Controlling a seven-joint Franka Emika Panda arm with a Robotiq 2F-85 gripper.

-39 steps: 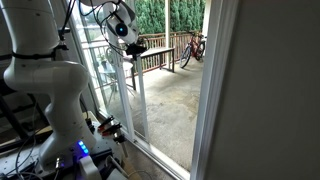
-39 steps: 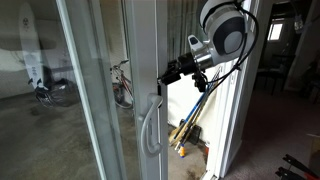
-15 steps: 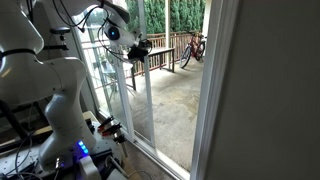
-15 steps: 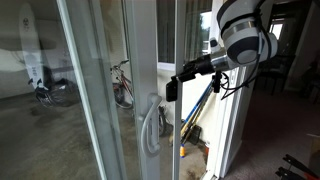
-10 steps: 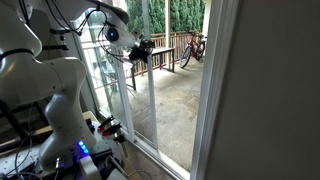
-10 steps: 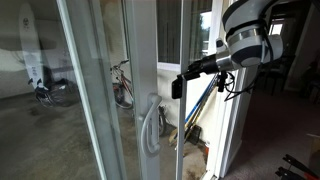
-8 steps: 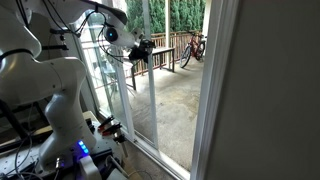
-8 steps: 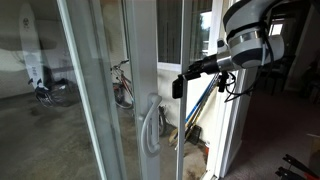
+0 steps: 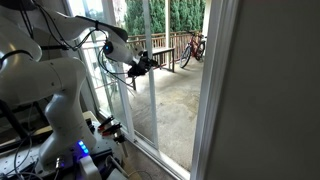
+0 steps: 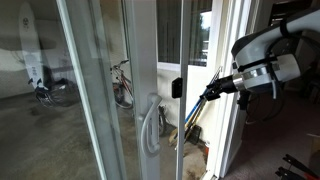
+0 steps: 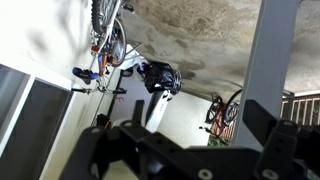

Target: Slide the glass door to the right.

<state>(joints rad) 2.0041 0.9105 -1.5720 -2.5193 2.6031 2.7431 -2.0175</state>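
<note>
The pincer (image 9: 147, 63), wide open and nothing seen clamped in it, hangs just short of the glass door's slim white edge, so it cannot push the door yet.

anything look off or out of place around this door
Nothing looks damaged, spilled or askew. The glass door stands upright, its white handle intact, and the gripper hangs close to its edge without touching it. Only the wrist view stands upside down, with the concrete floor at the top.
</note>
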